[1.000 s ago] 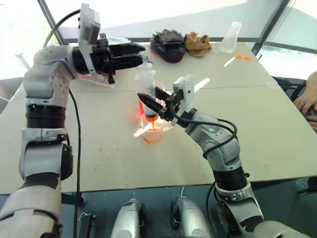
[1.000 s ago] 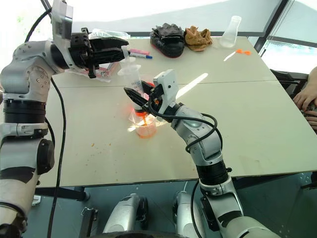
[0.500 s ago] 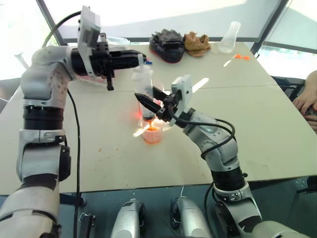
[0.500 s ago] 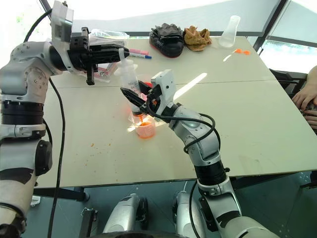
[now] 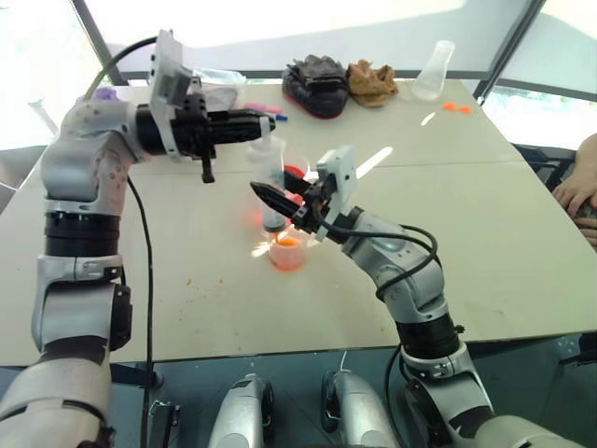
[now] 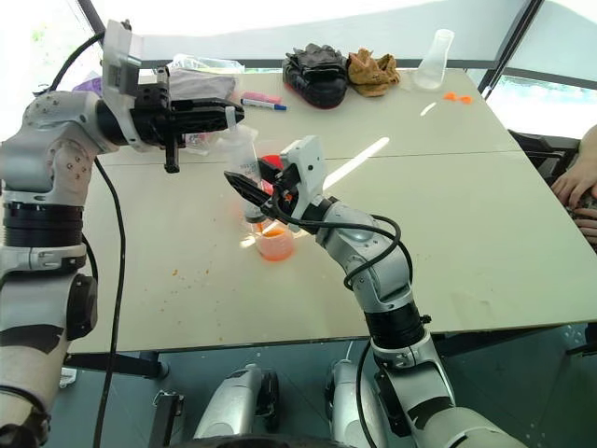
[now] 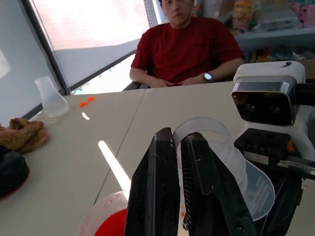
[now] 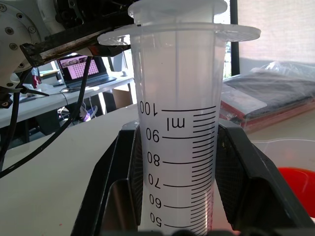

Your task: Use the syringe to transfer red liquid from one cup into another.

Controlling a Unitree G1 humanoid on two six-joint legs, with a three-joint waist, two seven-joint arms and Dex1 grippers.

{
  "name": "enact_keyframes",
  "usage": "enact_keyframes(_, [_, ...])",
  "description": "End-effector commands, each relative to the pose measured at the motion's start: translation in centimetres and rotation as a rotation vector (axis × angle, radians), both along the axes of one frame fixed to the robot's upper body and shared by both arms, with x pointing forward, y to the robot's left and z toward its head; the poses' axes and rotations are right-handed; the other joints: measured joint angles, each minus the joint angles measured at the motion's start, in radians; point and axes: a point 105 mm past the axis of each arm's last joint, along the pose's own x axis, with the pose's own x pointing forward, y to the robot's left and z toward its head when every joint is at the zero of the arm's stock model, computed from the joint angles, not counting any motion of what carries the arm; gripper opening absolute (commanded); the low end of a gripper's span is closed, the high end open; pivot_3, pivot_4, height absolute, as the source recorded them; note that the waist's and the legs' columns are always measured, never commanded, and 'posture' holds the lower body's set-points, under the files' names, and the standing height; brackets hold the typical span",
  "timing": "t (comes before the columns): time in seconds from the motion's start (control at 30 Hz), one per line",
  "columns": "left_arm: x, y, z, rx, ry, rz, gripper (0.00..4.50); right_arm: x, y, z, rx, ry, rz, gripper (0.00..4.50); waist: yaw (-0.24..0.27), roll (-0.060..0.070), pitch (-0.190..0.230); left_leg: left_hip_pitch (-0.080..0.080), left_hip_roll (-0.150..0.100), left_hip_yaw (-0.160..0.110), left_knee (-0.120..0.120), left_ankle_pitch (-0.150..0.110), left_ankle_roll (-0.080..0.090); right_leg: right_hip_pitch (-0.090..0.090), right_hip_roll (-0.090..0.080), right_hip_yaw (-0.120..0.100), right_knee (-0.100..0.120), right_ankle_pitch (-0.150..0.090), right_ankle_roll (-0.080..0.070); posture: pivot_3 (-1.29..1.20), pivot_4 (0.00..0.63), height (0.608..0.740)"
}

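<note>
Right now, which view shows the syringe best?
Right wrist view: the syringe is close, markings readable, between the right gripper's fingers. The eye views show it small, above the short cup; the left wrist view only its top rim.

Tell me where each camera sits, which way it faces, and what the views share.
Left and right eye views: on the head, looking forward and down at the table; both arms show, with the syringe over the short cup.
Left wrist view: along the shut left pincer above the syringe top, toward a seated person.
Right wrist view: along the right pincer clamping the syringe barrel.
Shared: the syringe and the red liquid.
</note>
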Motion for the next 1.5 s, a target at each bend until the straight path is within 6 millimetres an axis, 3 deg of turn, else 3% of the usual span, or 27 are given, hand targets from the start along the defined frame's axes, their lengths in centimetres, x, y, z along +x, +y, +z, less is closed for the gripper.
enact_keyframes(0.03, [-0.7, -1.0, 0.2, 0.005, 0.044, -0.071, 0.56, -0.1, -1.3, 4.6, 0.087, -0.143, -0.043, 1.43, 0.000, 0.000, 0.000, 0.000, 0.000, 0.000, 0.000, 0.000, 0.000, 0.000, 0.000, 0.000, 0.000, 0.000, 0.000, 0.00, 0.150, 0.740])
enact_keyframes(0.2, [-0.7, -0.5, 1.4, -0.034, 0.055, -0.071, 1.55, 0.0, -1.9, 4.8, 0.071, -0.154, -0.056, 1.43, -0.001, 0.000, 0.000, 0.000, 0.000, 0.000, 0.000, 0.000, 0.000, 0.000, 0.000, 0.000, 0.000, 0.000, 0.000, 0.00, 0.150, 0.740])
enact_keyframes(0.33, [-0.3, 0.2, 2.3, -0.063, 0.004, -0.010, 2.10, 0.0, -2.5, 4.8, 0.063, -0.155, -0.071, 1.43, -0.001, 0.000, 0.000, 0.000, 0.000, 0.000, 0.000, 0.000, 0.000, 0.000, 0.000, 0.000, 0.000, 0.000, 0.000, 0.00, 0.150, 0.740])
enact_keyframes(0.43, [0.0, 1.8, 3.1, -0.107, 0.008, 0.057, 2.10, 0.1, -2.9, 4.9, 0.060, -0.152, -0.083, 1.43, -0.001, 0.000, 0.000, 0.000, 0.000, 0.000, 0.000, 0.000, 0.000, 0.000, 0.000, 0.000, 0.000, 0.000, 0.000, 0.00, 0.150, 0.740])
enact_keyframes(0.53, [0.2, 5.0, 4.2, -0.226, 0.024, 0.183, 2.10, 0.2, -3.7, 5.1, 0.074, -0.131, -0.101, 1.43, -0.009, 0.000, 0.000, 0.000, 0.000, 0.000, 0.000, 0.000, 0.000, -0.001, 0.000, 0.000, 0.000, 0.000, 0.000, 0.00, 0.150, 0.740])
enact_keyframes(0.67, [-0.8, 7.7, 1.8, -0.203, 0.073, 0.316, 2.10, 1.1, -6.4, 6.9, 0.152, -0.028, -0.144, 1.43, -0.010, 0.000, 0.000, 0.001, 0.001, 0.001, -0.001, 0.000, 0.000, -0.001, 0.000, 0.002, 0.001, 0.000, 0.000, 0.00, 0.150, 0.740])
enact_keyframes(0.8, [-3.0, 8.0, -1.1, -0.155, 0.150, 0.344, 2.10, 2.8, -10.0, 7.4, 0.103, 0.127, -0.212, 1.43, 0.003, 0.000, 0.000, 0.001, 0.000, 0.001, -0.001, 0.000, 0.000, 0.000, -0.001, 0.002, 0.000, 0.000, 0.000, 0.00, 0.150, 0.740])
enact_keyframes(0.9, [-4.9, 7.7, -3.7, -0.163, 0.203, 0.378, 2.10, 4.9, -13.8, 4.1, -0.025, 0.524, -0.259, 1.43, 0.005, -0.001, 0.000, 0.001, -0.001, 0.001, -0.001, -0.001, 0.001, 0.001, -0.004, 0.002, -0.002, 0.000, -0.001, 0.00, 0.150, 0.740])
enact_keyframes(1.07, [-6.1, 6.7, -6.4, -0.185, 0.257, 0.413, 2.10, 5.5, -15.4, -2.2, -0.177, 0.898, -0.293, 1.43, -0.004, -0.002, -0.001, 0.002, -0.001, 0.001, -0.002, -0.001, 0.002, 0.001, -0.005, 0.002, -0.002, -0.002, -0.004, 0.00, 0.150, 0.740])
enact_keyframes(1.17, [-6.5, 6.3, -7.7, -0.171, 0.275, 0.426, 2.10, 6.3, -15.5, -5.1, -0.197, 1.019, -0.321, 1.43, -0.008, -0.001, 0.000, 0.002, 0.000, 0.003, -0.002, -0.001, 0.002, 0.000, -0.002, 0.002, -0.002, -0.001, -0.003, 0.00, 0.150, 0.740])
enact_keyframes(1.33, [-6.8, 6.1, -8.3, -0.188, 0.292, 0.443, 2.10, 7.4, -15.4, -7.9, -0.211, 1.108, -0.356, 1.43, -0.004, -0.001, 0.000, 0.002, 0.000, 0.002, -0.002, -0.001, 0.002, 0.000, 0.000, 0.003, -0.002, -0.001, -0.002, 0.00, 0.150, 0.740])
enact_keyframes(1.47, [-6.9, 6.1, -8.8, -0.192, 0.305, 0.463, 2.10, 8.2, -14.8, -8.6, -0.205, 1.121, -0.369, 1.43, -0.007, -0.002, -0.001, 0.003, 0.000, 0.002, -0.002, -0.001, 0.002, 0.002, 0.000, 0.003, -0.002, -0.001, -0.002, 0.00, 0.150, 0.740])
enact_keyframes(1.5, [-6.8, 6.1, -8.8, -0.195, 0.306, 0.466, 2.11, 8.3, -14.8, -8.8, -0.208, 1.121, -0.377, 1.92, -0.008, -0.002, -0.001, 0.004, 0.000, 0.002, -0.002, -0.001, 0.002, 0.003, 0.000, 0.003, -0.002, -0.001, -0.002, 0.00, 0.150, 0.740])
